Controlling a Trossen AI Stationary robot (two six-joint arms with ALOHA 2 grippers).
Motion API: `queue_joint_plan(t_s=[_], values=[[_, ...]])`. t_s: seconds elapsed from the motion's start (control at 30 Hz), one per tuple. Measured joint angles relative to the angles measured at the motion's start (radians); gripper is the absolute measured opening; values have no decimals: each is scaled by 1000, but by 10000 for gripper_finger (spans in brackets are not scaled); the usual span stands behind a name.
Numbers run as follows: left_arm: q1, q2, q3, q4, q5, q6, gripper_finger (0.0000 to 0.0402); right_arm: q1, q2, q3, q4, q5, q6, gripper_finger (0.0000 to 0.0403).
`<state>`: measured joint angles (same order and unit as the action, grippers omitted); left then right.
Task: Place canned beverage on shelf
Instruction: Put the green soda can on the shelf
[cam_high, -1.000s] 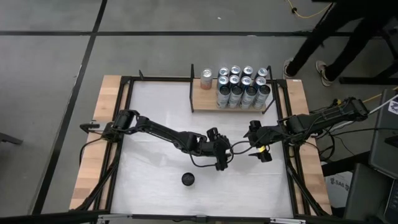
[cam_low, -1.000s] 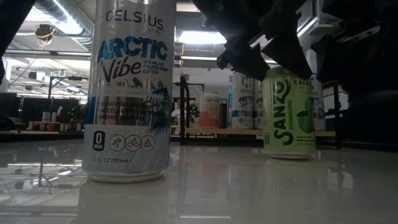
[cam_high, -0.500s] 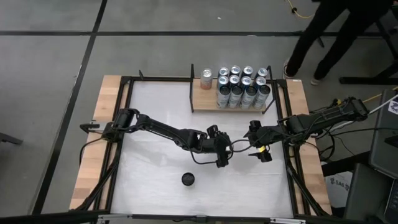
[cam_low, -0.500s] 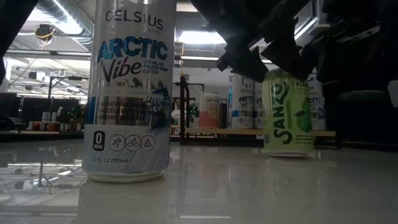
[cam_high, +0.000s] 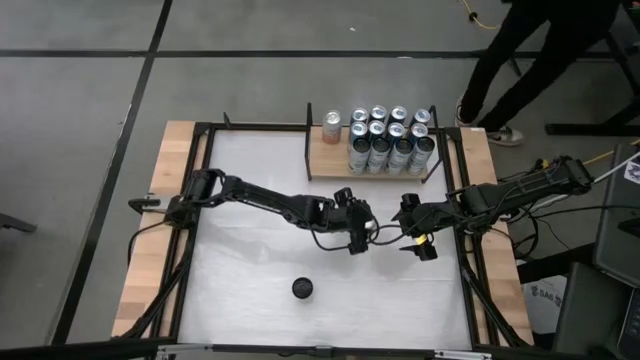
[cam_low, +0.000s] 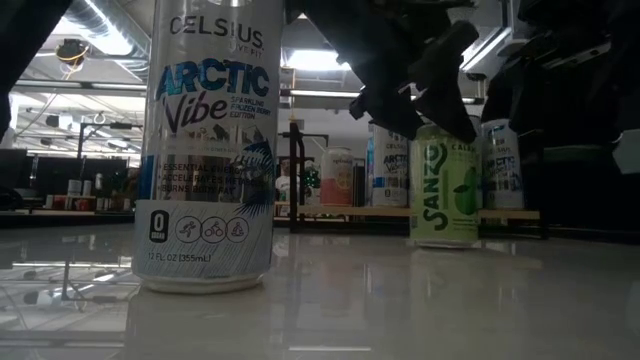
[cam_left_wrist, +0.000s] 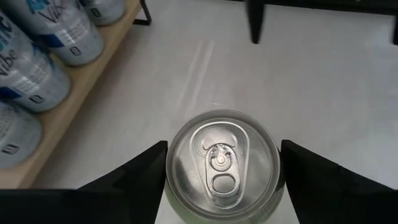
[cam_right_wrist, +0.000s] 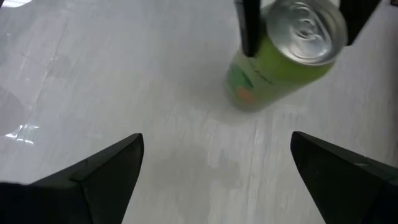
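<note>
My left gripper is shut on an upright green Sanzo can, mid-table in front of the shelf. The can also shows in the left wrist view and the right wrist view. The shelf is a light wooden board with black uprights at the table's far side. It holds several silver-blue cans and a pink can. My right gripper is open and empty, just right of the green can. My left gripper pinches the green can's upper wall between its two fingers, one on each side just under the top rim. The fingers come from above, pointing down. The can stays upright; I cannot tell whether its base is clear of the table.
A tall Celsius Arctic Vibe can stands alone near the table's near edge, large in the low view. A black frame and pale wooden strips edge the table. A person's legs show beyond the far right corner.
My left gripper has carried the green can toward the table's far edge and the shelf, still shut on it. The can has stayed upright.
</note>
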<state>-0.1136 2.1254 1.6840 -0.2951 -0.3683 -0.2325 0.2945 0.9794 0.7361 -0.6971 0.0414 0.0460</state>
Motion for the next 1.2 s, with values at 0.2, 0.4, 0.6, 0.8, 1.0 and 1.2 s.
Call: queue_joint_plan(t_s=[0.2,0.4,0.6,0.8,1.0,1.2], values=[[28,-13,0,-3,12,32,265,0,0,0,0,0,-1,395],[54,-66,0,-19,16,55,265,0,0,0,-2,0,-8,395],[80,-128,0,-35,20,94,264,0,0,0,-1,0,-26,395],[114,-185,0,-76,19,145,262,0,0,0,-1,0,-26,395],[158,-249,4,-94,19,206,262,0,0,0,0,0,-26,395],[207,-271,2,-136,67,213,256,0,0,0,0,0,-26,395]])
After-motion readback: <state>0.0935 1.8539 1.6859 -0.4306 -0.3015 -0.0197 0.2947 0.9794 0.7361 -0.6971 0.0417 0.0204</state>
